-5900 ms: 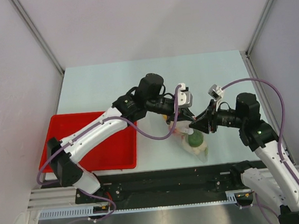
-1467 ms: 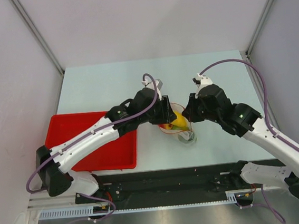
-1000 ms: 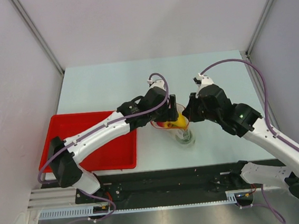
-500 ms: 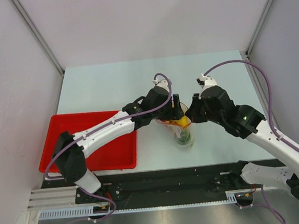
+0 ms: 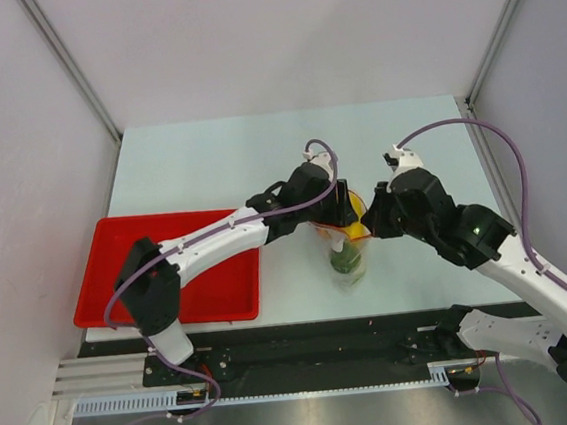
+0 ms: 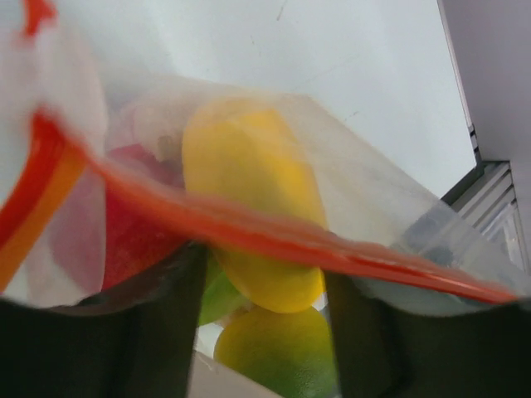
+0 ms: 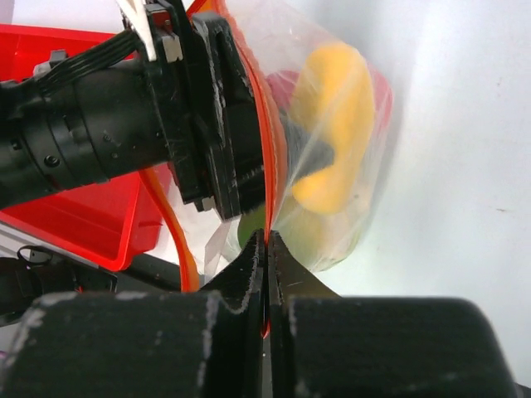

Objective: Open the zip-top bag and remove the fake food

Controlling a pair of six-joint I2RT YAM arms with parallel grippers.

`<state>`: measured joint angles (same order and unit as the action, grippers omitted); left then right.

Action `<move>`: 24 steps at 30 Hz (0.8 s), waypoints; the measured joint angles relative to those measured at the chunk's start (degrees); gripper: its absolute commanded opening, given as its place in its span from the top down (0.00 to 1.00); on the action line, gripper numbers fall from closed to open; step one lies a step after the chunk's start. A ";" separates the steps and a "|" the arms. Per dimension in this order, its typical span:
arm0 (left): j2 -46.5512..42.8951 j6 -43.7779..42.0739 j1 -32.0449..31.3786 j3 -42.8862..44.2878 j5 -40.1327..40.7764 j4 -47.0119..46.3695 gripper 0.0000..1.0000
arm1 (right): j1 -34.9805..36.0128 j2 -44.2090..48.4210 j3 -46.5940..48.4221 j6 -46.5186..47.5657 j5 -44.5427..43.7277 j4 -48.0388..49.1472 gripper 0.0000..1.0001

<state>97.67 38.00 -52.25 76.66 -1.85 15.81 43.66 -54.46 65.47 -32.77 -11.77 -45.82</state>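
The zip-top bag [image 5: 350, 263] hangs open between my two grippers above the table. My right gripper [image 5: 371, 228] is shut on the red zip strip [image 7: 267, 191] at the mouth's right side, also in the right wrist view [image 7: 267, 238]. My left gripper [image 5: 345, 210] is open, its fingers [image 6: 158, 332] reaching into the mouth on either side of the yellow oval [image 6: 249, 191]. The fake food is inside the bag: a red ball [image 6: 133, 240], a green piece [image 6: 282, 348] and the yellow oval [image 7: 332, 124]. The whitish piece is hidden.
The red flat tray [image 5: 200, 281] lies at the table's left, under my left forearm, and shows in the right wrist view [image 7: 66, 215]. The table's near edge and black rail [image 5: 306, 346] run just below the bag.
The bag has gone from hanging closed to hanging open. In the last second my left gripper has moved right, into the bag's mouth. The right gripper keeps its hold on the strip.
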 measured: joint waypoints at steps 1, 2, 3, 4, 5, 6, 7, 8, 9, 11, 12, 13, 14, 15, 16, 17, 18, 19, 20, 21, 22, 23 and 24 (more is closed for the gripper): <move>0.37 -0.07 0.00 0.15 -0.35 -0.39 0.68 | 0.00 0.17 0.00 -0.07 -0.17 -0.26 1.00; 0.68 -0.07 0.00 0.39 -0.92 -0.57 0.72 | 0.00 0.35 0.00 -0.15 -0.46 -0.59 1.00; 0.85 -0.17 0.00 0.79 -1.51 -0.81 0.80 | -0.02 0.44 0.00 -0.31 -0.79 -0.90 1.00; 0.90 -0.33 0.00 1.11 -1.66 -0.83 0.86 | -0.02 0.46 0.00 -0.46 -1.01 -1.09 1.00; 0.90 -0.72 0.00 1.79 -1.99 -0.59 0.90 | -0.02 0.48 0.00 -0.66 -1.38 -1.42 1.00; 0.90 -0.72 0.02 2.29 -2.01 -0.61 0.98 | -0.04 0.50 0.00 -1.01 -1.55 -1.90 1.00; 0.90 -1.16 0.04 2.99 -2.08 -0.66 1.00 | -0.04 0.57 0.00 -1.31 -1.73 -2.16 1.00; 0.87 -1.07 0.09 3.32 -2.16 -0.61 1.00 | -0.04 0.70 0.00 -1.66 -2.19 -2.43 1.00; 0.81 -1.46 0.13 3.61 -2.36 -0.52 1.00 | -0.04 0.85 0.00 -1.77 -2.54 -2.62 1.00; 0.22 -1.60 0.15 3.72 -2.75 -0.04 1.00 | -0.04 1.27 0.00 -2.03 -3.54 -3.23 1.00; -0.31 -1.60 0.13 3.72 -2.93 0.42 1.00 | -0.04 1.44 0.00 -2.12 -4.07 -3.56 1.00; -1.03 -1.60 0.07 3.72 -2.99 0.79 1.00 | -0.07 1.57 0.00 -2.16 -4.59 -3.78 1.00; -1.86 -1.57 -0.04 3.67 -3.08 1.01 1.00 | -0.07 1.66 0.00 -2.14 -5.07 -3.87 1.00; -3.28 -1.57 -0.31 3.43 -3.08 1.11 1.00 | -0.15 1.81 0.00 -2.12 -5.75 -4.07 1.00; -4.48 -1.57 -0.48 3.17 -3.06 1.07 1.00 | -0.20 1.92 0.00 -2.05 -6.16 -4.20 1.00; -6.21 -1.57 -0.72 2.64 -3.04 1.01 1.00 | -0.35 2.10 0.00 -1.84 -6.73 -4.46 1.00; -8.04 -1.55 -0.98 1.97 -2.99 0.96 0.93 | -0.46 2.32 0.00 -1.62 -7.21 -4.72 1.00; -9.64 -1.49 -1.27 1.38 -3.02 0.96 0.84 | -0.57 2.49 0.00 -1.44 -7.48 -4.94 1.00; -11.43 -1.38 -1.62 0.57 -3.10 0.63 0.74 | -0.74 2.80 0.00 -1.09 -7.54 -5.07 1.00; -12.81 -1.05 -1.84 0.04 -3.21 0.59 0.61 | -0.81 3.08 -0.02 -0.85 -7.45 -5.14 1.00; -13.66 -0.70 -2.03 -0.07 -3.26 0.87 0.57 | -0.85 3.32 -0.02 -0.66 -7.39 -5.14 1.00; -13.99 -0.26 -2.21 -0.07 -3.28 0.85 0.54 | -0.92 3.63 -0.02 -0.50 -7.21 -5.11 1.00; -13.92 0.24 -2.27 -0.07 -3.23 0.83 0.50 | -0.92 3.85 -0.11 -0.39 -6.97 -5.03 1.00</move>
<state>83.74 38.24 -54.52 76.60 -5.08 16.64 42.74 -50.61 65.36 -33.17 -18.74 -50.85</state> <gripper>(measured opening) 0.400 0.011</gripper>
